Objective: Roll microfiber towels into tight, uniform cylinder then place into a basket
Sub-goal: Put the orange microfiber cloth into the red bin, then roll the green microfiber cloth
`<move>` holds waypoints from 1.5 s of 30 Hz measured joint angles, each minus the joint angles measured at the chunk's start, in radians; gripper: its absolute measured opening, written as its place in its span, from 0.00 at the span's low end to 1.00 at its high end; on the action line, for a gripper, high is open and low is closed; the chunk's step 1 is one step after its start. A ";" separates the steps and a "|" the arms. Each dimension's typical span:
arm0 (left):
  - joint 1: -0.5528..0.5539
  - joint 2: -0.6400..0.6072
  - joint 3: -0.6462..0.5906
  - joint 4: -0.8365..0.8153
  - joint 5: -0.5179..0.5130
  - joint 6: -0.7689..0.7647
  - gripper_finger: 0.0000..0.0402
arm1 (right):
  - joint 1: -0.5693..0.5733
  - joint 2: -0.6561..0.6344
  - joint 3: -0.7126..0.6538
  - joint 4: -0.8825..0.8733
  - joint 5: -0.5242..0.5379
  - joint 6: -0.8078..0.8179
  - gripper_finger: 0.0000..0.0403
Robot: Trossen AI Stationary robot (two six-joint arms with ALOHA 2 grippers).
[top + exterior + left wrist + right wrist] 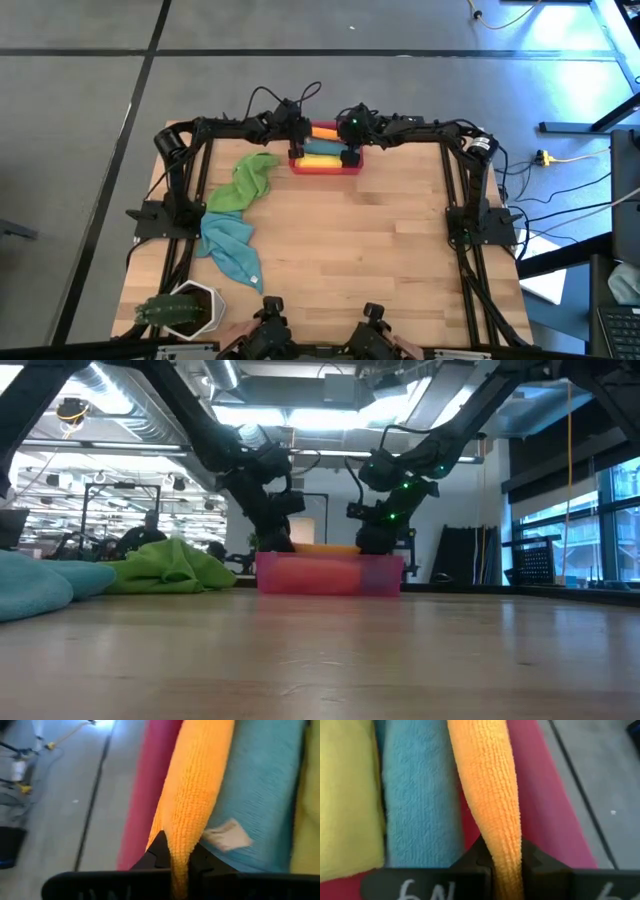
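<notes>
Basket: I am seeing the red-pink basket (325, 168) sitting at the far edge of the table, midway between the two arms; in the low view its pink wall (330, 575) is facing me
Rolled towels: three rolls are lying side by side in the basket, the orange towel (324, 131) on the far side, a rolled teal towel (320, 147) in the middle, and the yellow towel (318, 159) nearest me
Orange towel close up: in the left wrist view the orange roll (195, 795) is running along the pink basket wall (147, 785) with the teal roll (260, 785) just beside it; the right wrist view is showing the same order, orange (487, 790), teal (415, 795), yellow (347, 795)
Left gripper: I am holding the left gripper (297, 140) at the basket's left end, its fingers (157, 852) pinched tight on the end of the orange towel
Right gripper: I am keeping the right gripper (350, 150) at the basket's right end, jaws nearly closed and clamping the other end of the orange towel (505, 870)
Loose towels: the green towel (245, 182) is lying crumpled on the table's left side, with a loose teal towel (228, 245) just beside it, nearer me
Pot: a white pot with a plant (185, 308) is standing at the near left corner
</notes>
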 joint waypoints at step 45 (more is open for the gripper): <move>-0.115 -0.599 -0.001 -0.223 0.149 -0.323 0.40 | 0.111 -0.240 0.276 -0.579 0.027 0.195 0.46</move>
